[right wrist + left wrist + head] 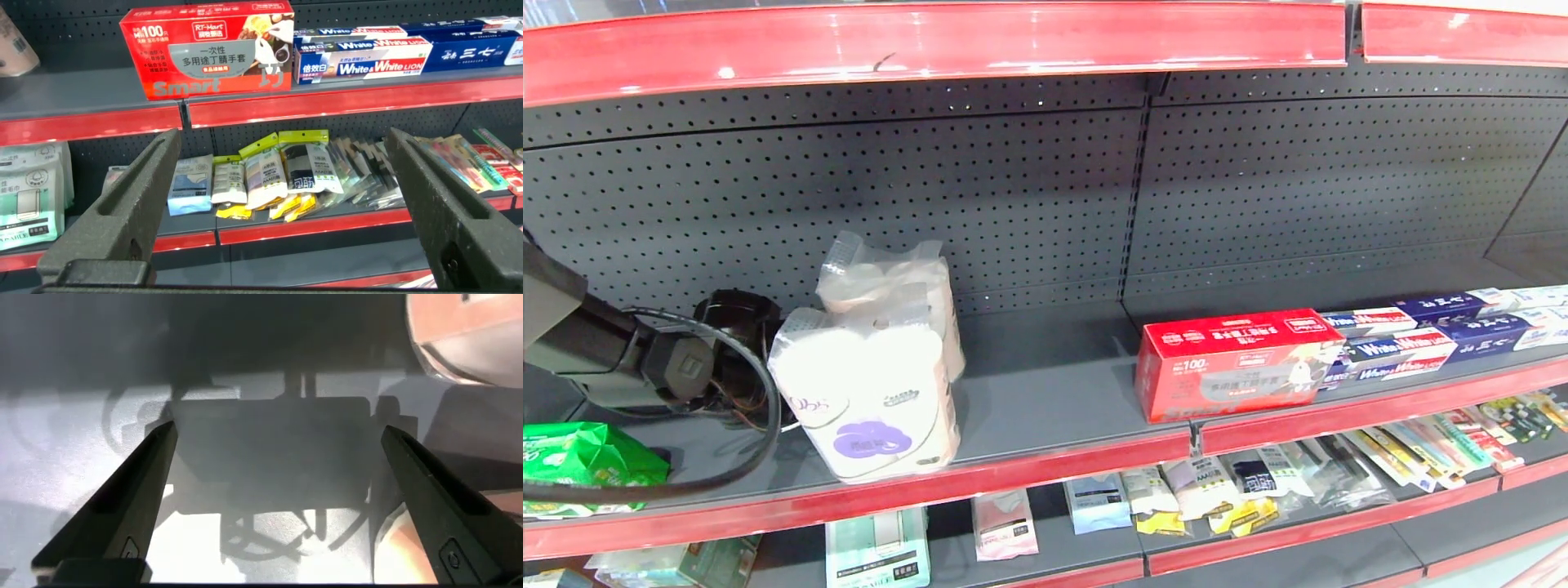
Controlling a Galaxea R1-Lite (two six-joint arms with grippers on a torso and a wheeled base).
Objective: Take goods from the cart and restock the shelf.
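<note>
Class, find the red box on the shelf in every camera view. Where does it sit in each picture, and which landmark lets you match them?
Head view: red box at the front of the middle shelf, right of centre.
Right wrist view: red box on the highest shelf seen, above the small packets.
Left wrist view: not in it; the left gripper faces a grey surface.
Shared landmark: blue-and-white boxes beside the red box.

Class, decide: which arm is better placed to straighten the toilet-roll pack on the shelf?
Left. The left gripper, open, is over that shelf beside the toilet-roll pack. The right gripper, also open, faces the small packets below the red box, farther along.
</note>
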